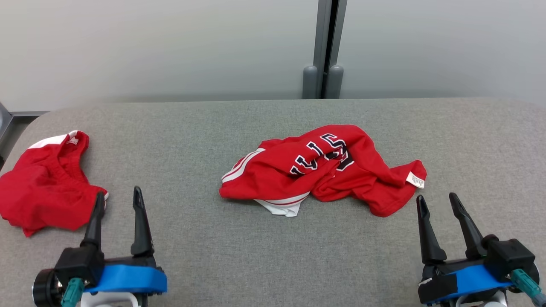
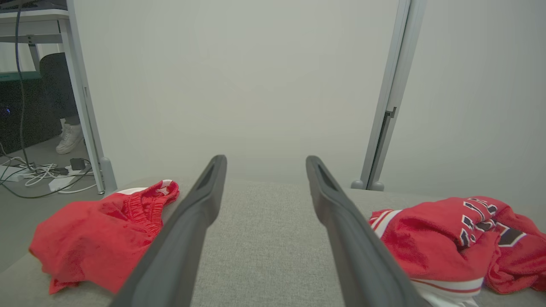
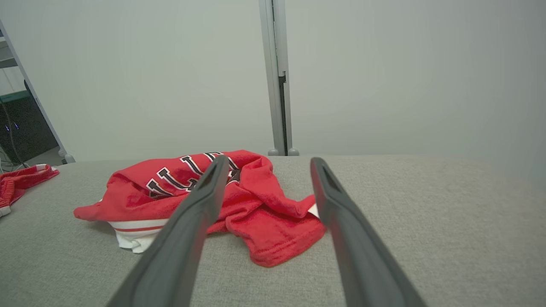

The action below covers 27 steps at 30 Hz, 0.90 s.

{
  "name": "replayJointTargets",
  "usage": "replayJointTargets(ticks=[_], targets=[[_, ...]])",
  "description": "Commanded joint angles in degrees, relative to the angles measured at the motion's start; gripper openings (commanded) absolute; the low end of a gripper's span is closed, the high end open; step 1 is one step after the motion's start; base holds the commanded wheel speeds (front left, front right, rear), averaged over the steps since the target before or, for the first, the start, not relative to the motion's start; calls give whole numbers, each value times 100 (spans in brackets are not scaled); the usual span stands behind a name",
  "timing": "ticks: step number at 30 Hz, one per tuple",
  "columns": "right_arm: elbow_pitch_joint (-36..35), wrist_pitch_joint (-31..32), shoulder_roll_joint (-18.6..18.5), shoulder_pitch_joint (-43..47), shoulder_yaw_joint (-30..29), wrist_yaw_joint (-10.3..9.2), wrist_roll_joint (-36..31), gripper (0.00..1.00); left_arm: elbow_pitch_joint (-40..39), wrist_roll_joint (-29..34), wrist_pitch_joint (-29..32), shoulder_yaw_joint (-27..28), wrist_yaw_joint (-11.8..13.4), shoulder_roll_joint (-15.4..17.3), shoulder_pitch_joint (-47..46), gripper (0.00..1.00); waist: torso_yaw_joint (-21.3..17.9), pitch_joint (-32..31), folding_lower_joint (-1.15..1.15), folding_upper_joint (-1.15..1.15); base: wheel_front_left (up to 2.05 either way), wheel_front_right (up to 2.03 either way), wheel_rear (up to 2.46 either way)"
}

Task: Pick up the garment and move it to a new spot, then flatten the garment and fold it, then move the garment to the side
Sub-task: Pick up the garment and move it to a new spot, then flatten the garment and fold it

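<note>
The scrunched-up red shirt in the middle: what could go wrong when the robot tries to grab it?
1. The red shirt lies bunched in layers, so a pinch might catch several folds and lift it as a tangled lump that is hard to flatten.
2. The left gripper sits right beside the other red garment, so it might snag that one by mistake.

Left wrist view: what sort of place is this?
Probably an office or lab: partition panels on a post behind the table, a desk, and cables on the floor.
</note>
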Motion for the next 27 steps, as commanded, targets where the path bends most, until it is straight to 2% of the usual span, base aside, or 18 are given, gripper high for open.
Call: replayJointTargets(ticks=[1, 11, 27], targets=[[17, -21, -29, 102, 0, 3, -46, 100, 33, 51, -27, 50, -35, -50, 143, 100, -13, -51, 0, 0, 0, 0, 0], [69, -22, -29, 239, -31, 3, -109, 100, 224, 216, -28, 262, -224, -218, 404, 100, -29, -170, 0, 0, 0, 0, 0], [112, -22, -29, 277, 0, 3, -82, 100, 315, 439, -27, 467, -381, -368, 419, 100, -60, -207, 0, 0, 0, 0, 0]])
